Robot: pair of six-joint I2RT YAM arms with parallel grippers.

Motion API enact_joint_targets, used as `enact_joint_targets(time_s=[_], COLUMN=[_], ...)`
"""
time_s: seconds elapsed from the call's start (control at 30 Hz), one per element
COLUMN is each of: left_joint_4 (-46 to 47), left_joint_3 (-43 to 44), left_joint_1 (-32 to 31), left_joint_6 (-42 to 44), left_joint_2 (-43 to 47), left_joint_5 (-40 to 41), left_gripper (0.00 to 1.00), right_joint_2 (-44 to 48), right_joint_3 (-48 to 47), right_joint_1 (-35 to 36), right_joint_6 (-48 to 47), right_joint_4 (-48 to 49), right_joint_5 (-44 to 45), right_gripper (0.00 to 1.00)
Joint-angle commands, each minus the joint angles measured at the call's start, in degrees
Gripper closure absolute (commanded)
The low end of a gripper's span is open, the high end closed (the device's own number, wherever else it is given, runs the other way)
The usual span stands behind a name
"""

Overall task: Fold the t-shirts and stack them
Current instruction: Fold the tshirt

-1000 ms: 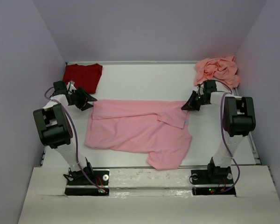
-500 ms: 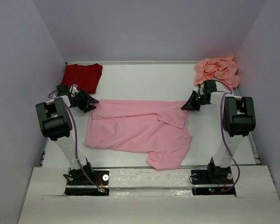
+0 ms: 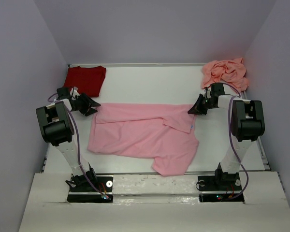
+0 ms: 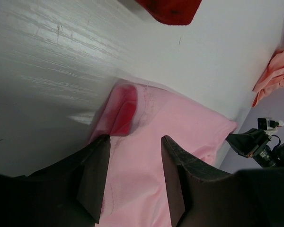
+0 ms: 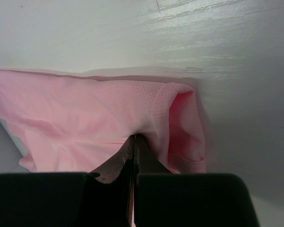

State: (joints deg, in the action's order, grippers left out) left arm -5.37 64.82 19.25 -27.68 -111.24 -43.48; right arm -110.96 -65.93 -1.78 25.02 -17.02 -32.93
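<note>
From my remote seat, the light pink t-shirt [image 3: 145, 135] lies spread and rumpled across the middle of the white table [image 3: 150, 82], just ahead of both arm bases. At its far right corner my right gripper [image 5: 134, 139] is pinched tight on a fold of the pink cloth, while at the far left corner my left gripper [image 4: 135, 142] stands with jaws apart over the hem, seemingly gripping nothing. Beyond, the dark red t-shirt [image 3: 86, 79] lies folded in the far left corner and the salmon-pink t-shirt [image 3: 225, 71] sits bunched in the far right.
</note>
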Motion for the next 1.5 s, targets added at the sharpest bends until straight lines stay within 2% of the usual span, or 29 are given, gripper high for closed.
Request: enact_joint_targets(time_s=[0.0, 0.6, 0.7, 1.03, 1.23, 1.33, 1.37, 1.47], left_joint_4=[0.44, 2.29, 2.38, 2.38, 2.29, 2.29, 2.29, 2.29], left_joint_3=[2.42, 3.74, 4.52, 5.50, 5.67, 5.58, 5.67, 5.85], left_joint_1=[0.35, 0.27, 0.35, 0.27, 0.27, 0.35, 0.27, 0.27], left_joint_6=[0.52, -0.35, -0.27, 0.26, 0.61, 0.52, 0.52, 0.44], left_joint_2=[3.40, -0.55, -0.91, -3.02, -3.54, -4.07, -4.16, -4.42], left_joint_5=[-0.37, -3.10, -3.54, -4.94, -6.09, -6.35, -6.44, -6.79], left_gripper=[0.44, 0.44, 0.48, 0.49, 0.58, 0.67, 0.73, 0.78], right_joint_2=[0.04, -0.66, -0.66, -0.58, -0.58, -0.49, -0.49, -0.40], right_joint_3=[-0.69, -1.13, -1.13, -0.78, -0.86, -0.69, -0.69, -0.51], right_joint_1=[0.46, 0.46, 0.46, 0.46, 0.46, 0.46, 0.46, 0.46], right_joint_6=[-1.55, -1.37, -1.46, -1.46, -1.37, -1.37, -1.37, -1.37], right_joint_4=[1.37, 1.37, 1.28, 1.28, 1.28, 1.28, 1.28, 1.28], right_joint_5=[0.94, 0.67, 0.58, 0.67, 0.76, 0.85, 0.85, 0.85], right_gripper=[1.00, 1.00, 1.00, 1.00, 1.00, 1.00, 1.00, 1.00])
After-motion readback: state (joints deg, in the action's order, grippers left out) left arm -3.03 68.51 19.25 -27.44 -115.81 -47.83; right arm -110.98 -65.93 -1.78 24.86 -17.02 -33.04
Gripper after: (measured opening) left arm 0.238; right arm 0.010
